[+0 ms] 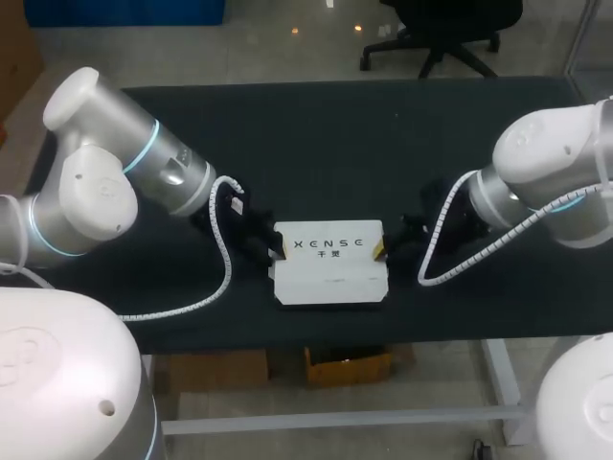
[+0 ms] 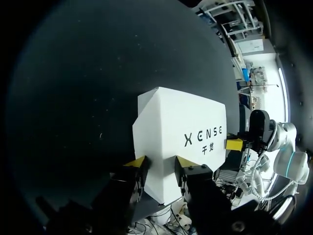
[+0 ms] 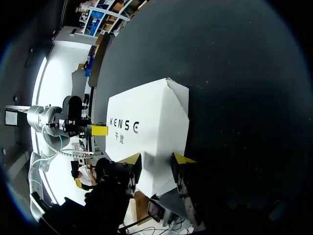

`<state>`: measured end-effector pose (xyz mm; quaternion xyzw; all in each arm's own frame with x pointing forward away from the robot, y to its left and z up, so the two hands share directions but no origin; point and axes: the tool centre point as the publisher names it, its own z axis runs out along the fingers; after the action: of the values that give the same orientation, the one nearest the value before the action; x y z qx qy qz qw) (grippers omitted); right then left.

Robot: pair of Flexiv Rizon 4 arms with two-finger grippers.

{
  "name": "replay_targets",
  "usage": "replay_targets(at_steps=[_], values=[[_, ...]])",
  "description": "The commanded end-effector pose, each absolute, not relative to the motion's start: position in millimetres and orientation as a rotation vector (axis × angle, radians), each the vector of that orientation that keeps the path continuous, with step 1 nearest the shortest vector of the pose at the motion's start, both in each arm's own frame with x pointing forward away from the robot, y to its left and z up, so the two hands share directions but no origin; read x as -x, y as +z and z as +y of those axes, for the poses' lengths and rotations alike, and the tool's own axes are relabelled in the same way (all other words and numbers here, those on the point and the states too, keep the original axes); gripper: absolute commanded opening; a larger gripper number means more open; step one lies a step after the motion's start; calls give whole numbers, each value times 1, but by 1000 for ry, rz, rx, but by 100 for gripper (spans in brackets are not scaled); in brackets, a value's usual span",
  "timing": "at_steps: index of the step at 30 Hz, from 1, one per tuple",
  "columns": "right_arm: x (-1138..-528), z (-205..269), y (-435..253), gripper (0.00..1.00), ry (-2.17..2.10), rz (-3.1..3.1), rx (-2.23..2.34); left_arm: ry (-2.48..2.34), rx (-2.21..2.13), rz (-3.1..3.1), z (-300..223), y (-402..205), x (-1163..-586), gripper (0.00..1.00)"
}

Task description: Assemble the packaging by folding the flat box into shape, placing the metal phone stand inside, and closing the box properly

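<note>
The white box (image 1: 329, 264) lies in the middle of the black table (image 1: 335, 144). The left gripper (image 2: 160, 165) pinches its left end. The right gripper (image 3: 156, 160) pinches its right end.

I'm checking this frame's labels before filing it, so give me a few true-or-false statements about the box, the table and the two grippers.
1. The white box lies on the black table between the two grippers. True.
2. The box is a flat, unfolded sheet. False: it is folded up into a box shape with sides.
3. The left gripper is at one end of the box. True.
4. The right gripper hangs high above the table, far from the box. False: it is down low at the box's other end.
5. The box's printed face points up. True.
</note>
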<state>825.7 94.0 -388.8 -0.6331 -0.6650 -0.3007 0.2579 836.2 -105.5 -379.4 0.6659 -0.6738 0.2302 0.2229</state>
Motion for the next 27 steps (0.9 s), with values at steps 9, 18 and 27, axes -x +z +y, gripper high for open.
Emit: replay_targets(at_steps=[9,18,27], values=[[-826,96,-391,37,-819,-1801,1711,637,-1836,-1861,-107,-382,-836,36],[-826,98,-391,40,-820,-1805,1709,644,-1840,-1869,-106,-381,-835,38],[-824,101,-390,40,-832,-1798,1691,652,-1832,-1869,-106,-380,-834,39]])
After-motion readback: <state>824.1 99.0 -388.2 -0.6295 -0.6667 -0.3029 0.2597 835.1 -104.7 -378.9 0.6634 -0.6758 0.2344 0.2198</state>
